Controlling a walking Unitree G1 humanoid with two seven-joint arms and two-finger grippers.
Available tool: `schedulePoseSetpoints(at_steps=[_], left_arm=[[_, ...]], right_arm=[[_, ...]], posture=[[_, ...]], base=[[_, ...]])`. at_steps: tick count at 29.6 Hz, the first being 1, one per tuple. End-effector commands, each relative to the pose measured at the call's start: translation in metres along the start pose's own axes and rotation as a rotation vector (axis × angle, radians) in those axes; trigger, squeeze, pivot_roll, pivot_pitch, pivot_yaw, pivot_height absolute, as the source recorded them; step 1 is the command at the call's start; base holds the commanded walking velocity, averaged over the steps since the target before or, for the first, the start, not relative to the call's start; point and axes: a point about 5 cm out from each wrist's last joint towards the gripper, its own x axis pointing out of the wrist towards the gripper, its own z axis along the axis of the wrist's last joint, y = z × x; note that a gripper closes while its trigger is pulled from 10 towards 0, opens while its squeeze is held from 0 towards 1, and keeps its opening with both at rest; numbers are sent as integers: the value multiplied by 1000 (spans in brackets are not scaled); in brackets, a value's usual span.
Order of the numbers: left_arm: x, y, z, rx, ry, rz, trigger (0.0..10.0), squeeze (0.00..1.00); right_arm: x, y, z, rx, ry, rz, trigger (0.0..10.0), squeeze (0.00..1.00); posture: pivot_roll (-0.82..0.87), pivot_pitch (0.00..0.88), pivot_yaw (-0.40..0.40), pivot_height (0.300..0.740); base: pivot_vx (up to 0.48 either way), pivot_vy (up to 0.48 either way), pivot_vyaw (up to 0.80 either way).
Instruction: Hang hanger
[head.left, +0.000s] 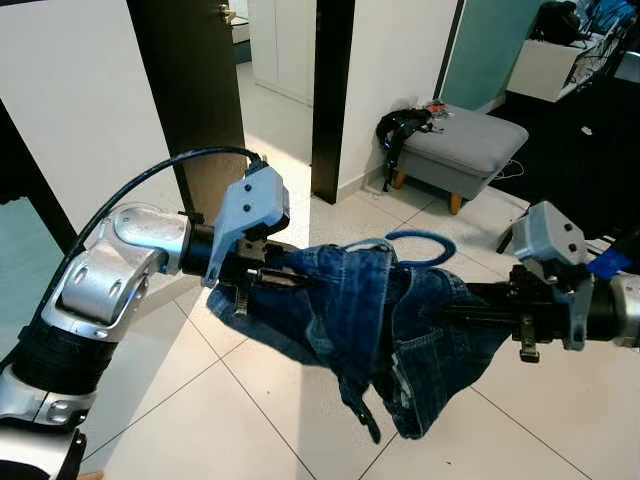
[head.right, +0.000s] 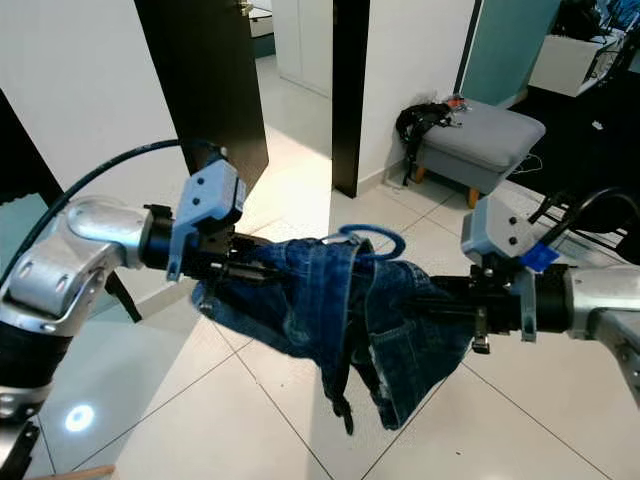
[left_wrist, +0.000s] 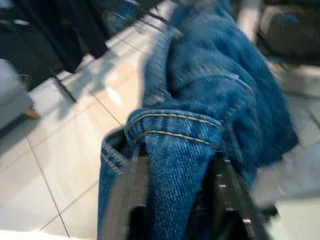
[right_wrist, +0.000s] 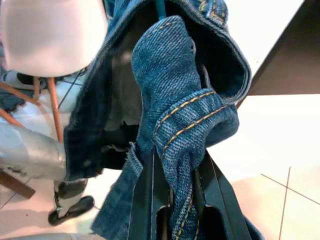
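Though blurred, stitched denim jeans (left_wrist: 200, 125).

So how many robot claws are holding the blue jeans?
2. The left gripper pinches one end of the jeans, and the right gripper pinches the other end. They hold the jeans up over the tiled floor, with a blue hanger hook poking out on top.

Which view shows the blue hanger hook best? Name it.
The right eye view: the blue hanger hook stands clear above the bunched blue denim jeans held between both arms. The left eye view shows it similarly. The right wrist view shows a teal sliver that may be it; the left wrist view shows denim.
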Motion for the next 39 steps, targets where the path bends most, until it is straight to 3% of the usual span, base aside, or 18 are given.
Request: schedulePoseSetpoints(at_steps=[1,6,15,17,18,19,20,21,22,25,26,27,28,29,33,34,36,39], left_arm=[[-1,5,0,-11,-23,34,10000,1000],[-18,13,-7,-94,-68,90,10000,1000],[-57,-8,-17,-162,-82,-16,10000,1000],[-61,0,-28,-185,-68,82,10000,1000],[-65,8,-40,-206,-55,192,10000,1000],[-65,8,-40,-206,-55,192,10000,1000],[-68,17,-56,-240,-48,338,10000,0],[-68,17,-56,-240,-48,338,10000,0],[-70,23,-78,-338,-53,490,10000,0],[-61,3,-150,-454,154,839,10000,0],[-61,3,-150,-454,154,839,10000,0],[-58,-10,-170,-494,211,923,10000,0],[-57,-28,-193,-603,253,1011,10000,0],[-57,-28,-193,-603,253,1011,10000,0],[-49,-79,-236,-844,383,1132,10000,0],[-49,-79,-236,-844,383,1132,10000,0],[-42,-99,-249,-927,424,1155,10000,0],[-39,-110,-255,-945,464,1156,10000,0]], right_arm=[[4,1,0,-9,-7,-1,0,0],[8,-7,-23,84,22,-120,0,0],[12,-18,-63,250,31,-335,0,0],[12,-24,-73,293,10,-432,0,0],[12,-30,-82,330,-13,-525,0,0],[12,-30,-82,330,-13,-525,0,0],[11,-37,-93,393,-52,-646,0,0],[11,-37,-93,393,-52,-646,0,0],[11,-42,-106,465,-92,-781,10000,0],[12,-37,-157,699,-65,-1125,10000,0],[12,-37,-157,699,-65,-1125,10000,0],[15,-30,-170,747,-50,-1174,10000,0],[21,-21,-185,788,-14,-1207,10000,0],[21,-21,-185,788,-14,-1207,10000,0],[41,8,-217,836,105,-1206,10000,0],[41,8,-217,836,105,-1206,10000,0],[52,24,-229,825,166,-1176,10000,0],[56,33,-237,820,202,-1166,10000,0]], posture=[[-14,73,1,740],[-19,81,2,740],[-18,91,0,740],[-16,93,-2,740],[-16,92,-4,740],[-16,92,-4,740],[-15,92,-5,740],[-15,92,-5,740],[-17,92,-4,740],[-19,86,-6,740],[-19,86,-6,740],[-18,83,-10,740],[-20,77,-11,740],[-20,77,-11,740],[-20,68,-19,740],[-20,68,-19,740],[-21,60,-19,740],[-24,58,-19,740]], base=[[0,0,0],[0,0,0],[0,0,0],[0,0,0],[0,0,0],[0,0,0],[0,0,0],[0,0,0],[0,0,0],[0,0,-406],[0,0,-744],[0,0,-788],[0,0,-788],[0,0,-788],[0,0,-788],[0,0,-788],[0,0,-788],[320,0,-788]])
